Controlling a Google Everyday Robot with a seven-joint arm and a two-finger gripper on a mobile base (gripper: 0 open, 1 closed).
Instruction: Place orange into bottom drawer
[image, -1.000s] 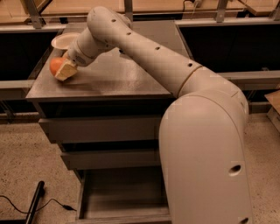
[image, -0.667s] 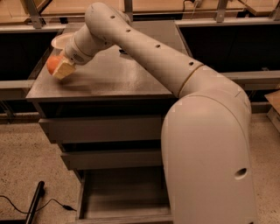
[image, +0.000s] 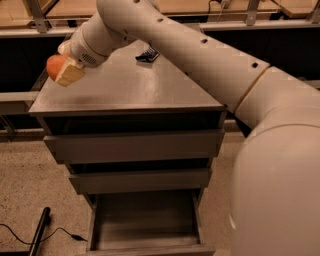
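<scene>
My gripper (image: 62, 71) is shut on the orange (image: 54, 65), a small round orange-red fruit, and holds it in the air above the left end of the cabinet top (image: 130, 85). A cream finger pad (image: 70, 74) covers part of the fruit. The bottom drawer (image: 145, 225) stands pulled open at the base of the cabinet, its bare grey floor showing, well below and to the right of the orange. My large white arm (image: 200, 55) reaches across the view from the right.
Two shut drawers (image: 135, 146) sit above the open one. A small dark object (image: 148, 54) lies at the back of the cabinet top. A black bar and cable (image: 40, 235) lie on the speckled floor at the left. Dark shelving runs behind.
The orange has risen off the cabinet top in my gripper and shifted left. My arm has moved to the right, so the open bottom drawer shows more fully. The bowl is mostly hidden behind my gripper.
</scene>
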